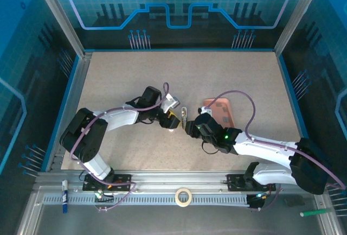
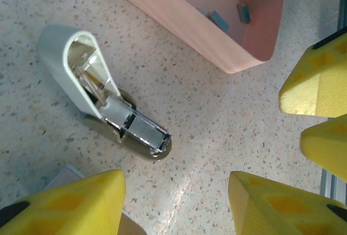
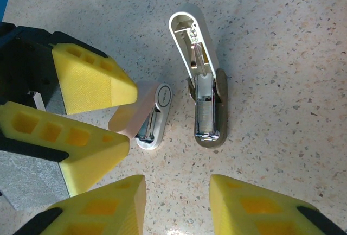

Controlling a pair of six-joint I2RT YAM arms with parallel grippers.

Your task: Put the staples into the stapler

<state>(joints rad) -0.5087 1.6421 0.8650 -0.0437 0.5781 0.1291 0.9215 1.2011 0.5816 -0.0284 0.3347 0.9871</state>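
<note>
Down in the salmon-pink tray [image 2: 238, 56], a few small grey staples [image 2: 219, 20] are lying loose on its floor, apart from one another. Just beside the tray, on the speckled table [image 1: 244, 72], the stapler [image 2: 108, 105] is sitting flipped open, its white lid tilting back and its metal channel showing. Whether a strip is sitting in that channel I cannot tell. A second, shorter stapler [image 3: 153, 116] with a pinkish body is lying right next to it, on the side away from the tray. The left gripper [image 2: 176, 191] is hovering over that side with its yellow fingers spread fairly wide and nothing between them. The right gripper [image 3: 178, 191] is facing it from the tray's side, its jaws partly parted and gripping nothing. Both sets of fingertips are hanging near the open stapler.
</note>
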